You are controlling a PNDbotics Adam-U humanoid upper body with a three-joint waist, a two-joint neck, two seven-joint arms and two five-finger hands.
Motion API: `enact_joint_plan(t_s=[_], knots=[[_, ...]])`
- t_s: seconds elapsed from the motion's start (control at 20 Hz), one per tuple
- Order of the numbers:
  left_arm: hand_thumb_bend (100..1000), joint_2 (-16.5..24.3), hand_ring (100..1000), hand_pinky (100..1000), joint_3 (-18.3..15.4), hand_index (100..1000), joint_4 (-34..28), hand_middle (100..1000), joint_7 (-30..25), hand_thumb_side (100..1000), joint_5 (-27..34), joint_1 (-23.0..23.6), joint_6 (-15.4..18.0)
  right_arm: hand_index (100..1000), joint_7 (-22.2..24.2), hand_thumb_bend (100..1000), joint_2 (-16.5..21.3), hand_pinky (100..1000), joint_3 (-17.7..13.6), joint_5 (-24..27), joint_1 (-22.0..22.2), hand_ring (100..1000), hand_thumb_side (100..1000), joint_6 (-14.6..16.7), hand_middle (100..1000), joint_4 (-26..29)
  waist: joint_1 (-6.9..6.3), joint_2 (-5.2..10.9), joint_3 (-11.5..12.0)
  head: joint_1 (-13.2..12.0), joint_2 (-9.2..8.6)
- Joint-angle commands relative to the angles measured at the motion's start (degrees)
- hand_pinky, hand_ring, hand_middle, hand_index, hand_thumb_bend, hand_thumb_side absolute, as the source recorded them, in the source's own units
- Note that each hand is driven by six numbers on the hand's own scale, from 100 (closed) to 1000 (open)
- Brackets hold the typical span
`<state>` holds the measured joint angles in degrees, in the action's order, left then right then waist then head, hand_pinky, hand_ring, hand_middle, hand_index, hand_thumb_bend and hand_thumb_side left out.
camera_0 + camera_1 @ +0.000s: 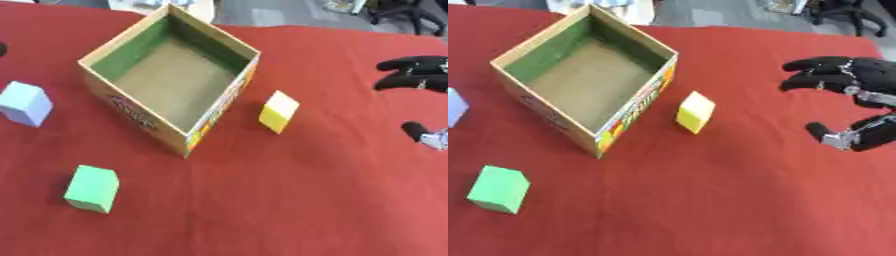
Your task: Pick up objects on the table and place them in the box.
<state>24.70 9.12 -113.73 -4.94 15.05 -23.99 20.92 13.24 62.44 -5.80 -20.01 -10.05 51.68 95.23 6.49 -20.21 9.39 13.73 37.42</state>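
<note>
The yellow block [696,112] sits on the red tablecloth [710,200] just beside the long printed wall of the open cardboard box [636,107], near but not touching it as far as I can judge, and lying flat with its paler top face up. From my right hand [859,85] it lies to the left and slightly nearer me, with bare cloth between us and nothing in the way. That hand hangs over the right edge of the table with fingers spread and gently bent, the thumb apart below them, holding nothing; it looks wide enough to take the block. The block is a cube, and I judge a grasp across two opposite faces, from right and left, suits it best, though the box wall leaves little room on the far finger's side. My left hand does not show, apart perhaps from a dark speck at the left edge that I cannot make out. The green block [92,188] and the pale blue block [24,103] lie left of the box, well apart from my right hand; the box itself holds nothing yet.
</note>
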Motion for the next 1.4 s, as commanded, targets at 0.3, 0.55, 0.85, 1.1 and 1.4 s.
enact_joint_plan(t_s=[0.3,0.55,0.85,1.1,1.4], knots=[[100,1.9,856,852,0.7,831,-0.9,778,-1.5,572,1.9,-2.2,0.9,987,0.2,100,2.7,948,3.4,-1.1,-5.9,1000,314,0.3,833,-2.6,0.36,0.43,0.7,2.1,-0.84],[100,2.2,856,852,1.1,831,-0.9,779,-2.2,570,2.1,-2.2,1.5,978,1.7,100,1.7,963,5.9,-2.3,-9.3,1000,315,0.3,825,-3.7,0.27,0.37,1.6,3.2,-1.15],[100,2.2,857,852,1.4,831,-0.9,779,-2.7,570,2.5,-2.4,1.7,985,6.6,100,0.1,986,8.3,0.3,-14.2,1000,308,0.3,820,-5.8,0.31,0.43,2.5,4.6,-1.32],[100,2.1,856,851,1.6,831,-0.9,779,-3.0,570,2.9,-2.6,1.4,987,13.2,100,-2.0,999,9.5,4.7,-18.4,1000,309,0.3,820,-7.8,0.63,0.38,3.2,5.2,-1.20],[100,2.1,856,851,1.8,831,-0.9,779,-3.4,570,3.2,-2.9,1.4,995,22.4,100,-4.3,1000,10.4,9.6,-22.1,1000,316,0.3,831,-9.3,0.94,0.35,4.0,5.9,-0.95]])
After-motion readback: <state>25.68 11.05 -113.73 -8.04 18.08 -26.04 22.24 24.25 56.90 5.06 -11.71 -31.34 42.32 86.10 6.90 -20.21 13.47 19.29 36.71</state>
